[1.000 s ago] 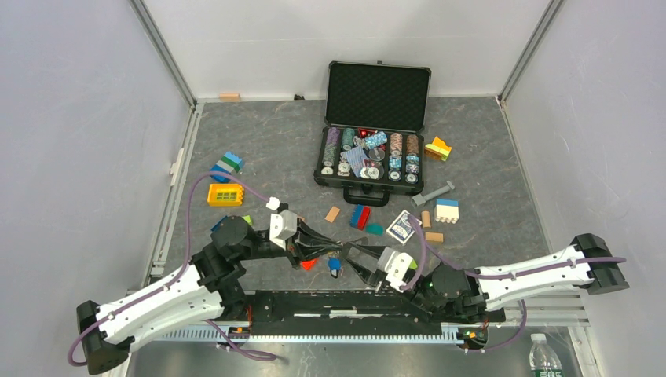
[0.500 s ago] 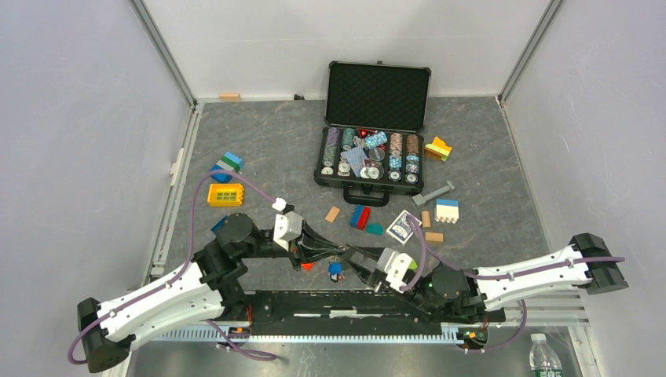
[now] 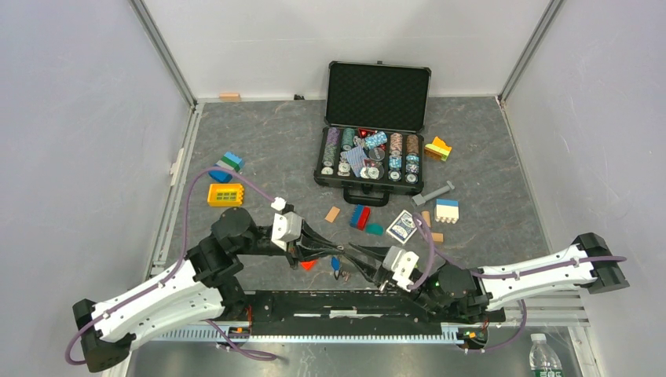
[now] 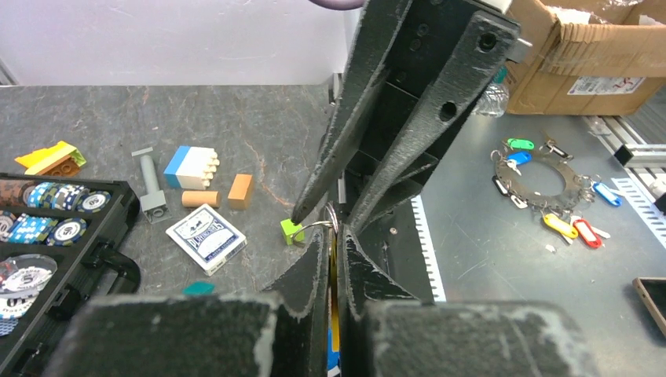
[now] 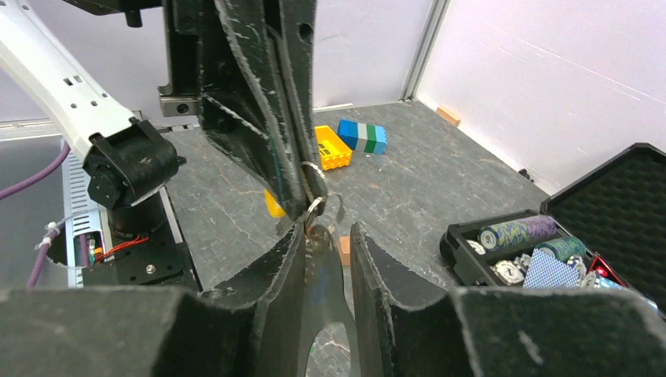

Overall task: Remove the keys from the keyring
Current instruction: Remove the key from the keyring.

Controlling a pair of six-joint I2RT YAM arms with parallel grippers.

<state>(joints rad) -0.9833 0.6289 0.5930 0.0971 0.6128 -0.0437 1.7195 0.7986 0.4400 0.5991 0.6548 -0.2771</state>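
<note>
The right gripper has drawn slightly away from the left since a second ago, and its jaws have narrowed. The left gripper [image 4: 336,234] is pinched shut on the keyring [image 4: 318,223]. Only a thin silver arc of the ring shows past the fingertips; the rest is hidden between the black fingers, and from above it is too small to make out. The right gripper [image 5: 326,229] meets it tip to tip, jaws partly open on either side of a silver blade [image 5: 322,290]. The blade's long axis runs along those fingers, back toward the wrist; whether the pads touch it is unclear. The keys [image 3: 336,268] are bunched between the two grippers, over the table [image 3: 259,149] near the arm bases. A blue head [image 3: 335,263] shows from above, and a yellow sliver [image 4: 334,314] sits between the left fingers. Farther out lie a deck of cards [image 3: 401,227], toy blocks [image 3: 225,194] and an open case of poker chips [image 3: 378,96].
</note>
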